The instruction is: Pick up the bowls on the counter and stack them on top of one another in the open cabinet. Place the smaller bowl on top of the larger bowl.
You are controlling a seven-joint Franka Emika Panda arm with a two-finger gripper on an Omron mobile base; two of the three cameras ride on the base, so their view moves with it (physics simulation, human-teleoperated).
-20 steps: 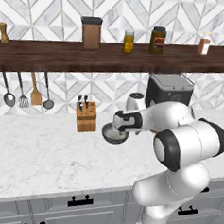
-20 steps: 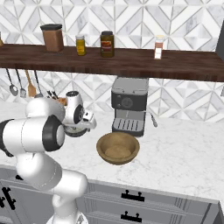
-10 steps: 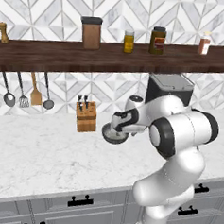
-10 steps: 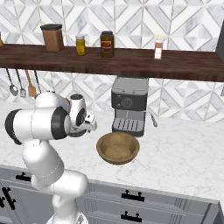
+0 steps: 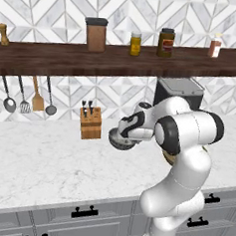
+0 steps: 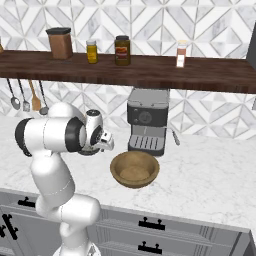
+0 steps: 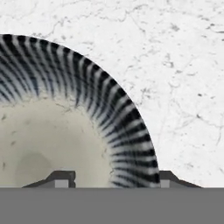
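Still on the counter (image 5: 47, 160), smaller bowl's (image 7: 65, 131) rim between the open claw (image 7: 111, 177) tips

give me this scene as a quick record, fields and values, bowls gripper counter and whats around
smaller bowl: dark grey, striped wall, pale speckled inside, its rim between the fingertips
gripper: one fingertip inside the bowl, one outside the rim; contact not clear
larger bowl: tan wood, on the counter before the coffee machine, empty
counter: white marble, grey drawers below
coffee machine: against the wall, under the shelf
knife block: wooden, beside the smaller bowl
shelf: dark wood, holds jars
utensils: hanging under the shelf
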